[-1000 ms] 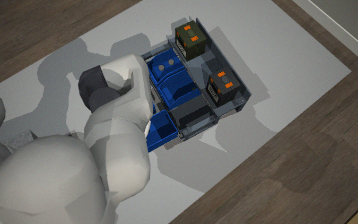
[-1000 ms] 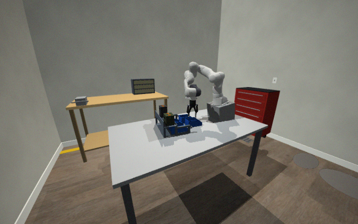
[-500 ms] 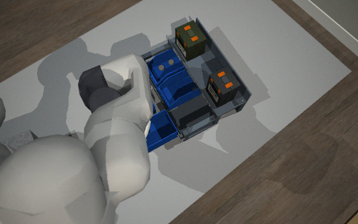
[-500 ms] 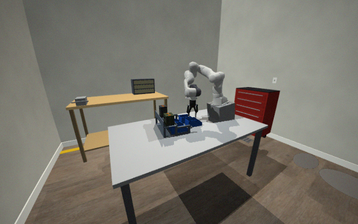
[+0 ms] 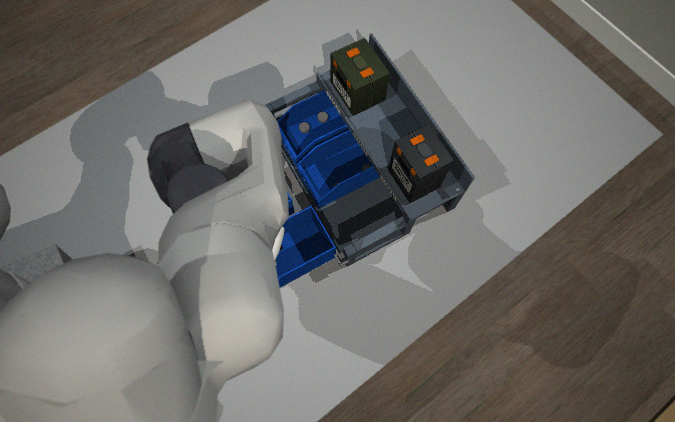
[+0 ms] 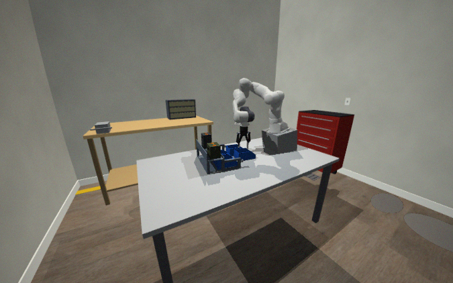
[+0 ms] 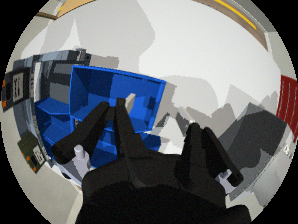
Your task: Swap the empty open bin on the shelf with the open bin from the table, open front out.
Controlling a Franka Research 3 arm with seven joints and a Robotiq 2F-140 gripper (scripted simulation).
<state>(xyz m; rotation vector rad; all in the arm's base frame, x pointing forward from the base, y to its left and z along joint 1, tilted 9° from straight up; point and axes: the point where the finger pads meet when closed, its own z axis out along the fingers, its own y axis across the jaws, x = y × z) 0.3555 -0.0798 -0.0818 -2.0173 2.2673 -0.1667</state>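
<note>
In the top view, the robot arm [image 5: 213, 230] is filling the left side, leaning over the grey bench [image 5: 538, 104] and hiding its own claw. Just right of the arm, one blue bin [image 5: 302, 246] is sitting on the bench in front of the shelf [image 5: 381, 209], its open inside showing no parts. Past it, on the shelf's lower level, two more blue bins are standing side by side: the far one [image 5: 310, 128] is carrying two grey round parts, and the near one [image 5: 342, 173] is sitting next to a dark vacant slot [image 5: 365, 212]. Farther right, on the upper board, a green box [image 5: 359, 75] and a dark box [image 5: 422, 162], both with orange clips, are standing well apart.

In the exterior view, the shelf [image 6: 208, 158] is sitting near the bench's [image 6: 185, 196] far side, with the claw [image 6: 243, 138] hanging above the blue bins [image 6: 239, 153] and clear of them. Behind and to the left, a wooden table [image 6: 146, 125] is carrying a small drawer cabinet [image 6: 180, 108]; to the right, a red tool chest [image 6: 324, 135] is standing by the wall.

In the wrist view, the blue bin [image 7: 100, 92] on the bench is lying below and left of the claw [image 7: 162, 132]. The claw's fingers are standing about half spread, gripping nothing, with the left finger over the bin's open inside and the right finger over bare bench.
</note>
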